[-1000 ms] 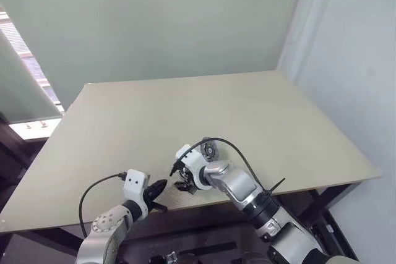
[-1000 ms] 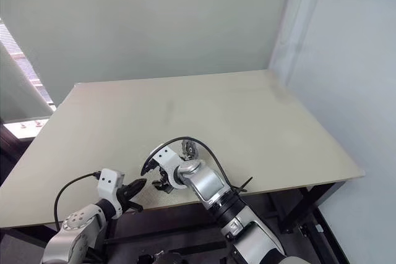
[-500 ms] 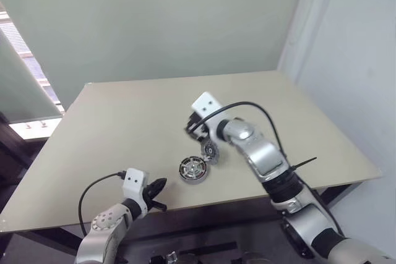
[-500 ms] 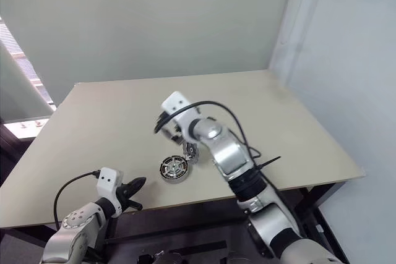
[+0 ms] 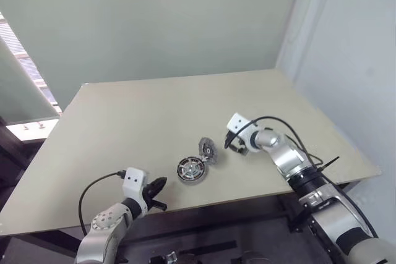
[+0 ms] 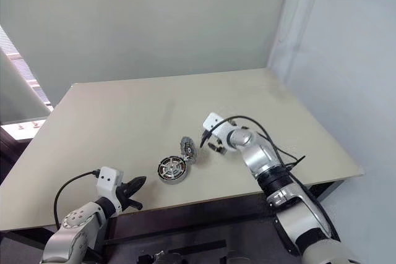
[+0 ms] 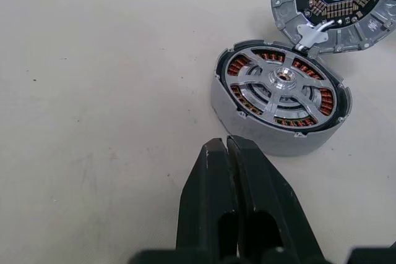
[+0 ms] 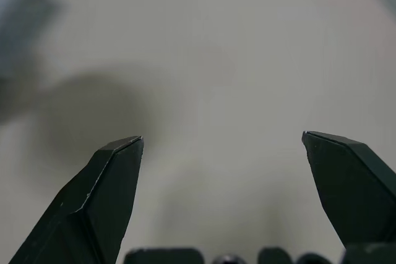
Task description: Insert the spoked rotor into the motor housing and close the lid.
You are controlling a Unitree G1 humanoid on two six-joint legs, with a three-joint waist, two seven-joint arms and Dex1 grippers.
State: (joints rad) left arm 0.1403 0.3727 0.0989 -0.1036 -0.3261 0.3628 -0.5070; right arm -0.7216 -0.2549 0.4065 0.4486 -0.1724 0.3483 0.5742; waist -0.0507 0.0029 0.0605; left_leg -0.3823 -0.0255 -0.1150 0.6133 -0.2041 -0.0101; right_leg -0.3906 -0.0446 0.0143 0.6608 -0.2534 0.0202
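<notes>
Beige surface [image 5: 124, 122] carries the motor housing [image 7: 279, 98], spoked rotor [image 7: 281, 83] seated, just ahead of the pressed-together left claw [image 7: 226, 148], while the hinged lid [image 5: 207, 150], left of the spread, empty right claw [image 8: 221, 146], could be knocked askew by careless closing.

A beige table [image 5: 154, 109] stands against a pale green wall [image 5: 161, 23], a window [image 5: 18, 60] at left.
</notes>
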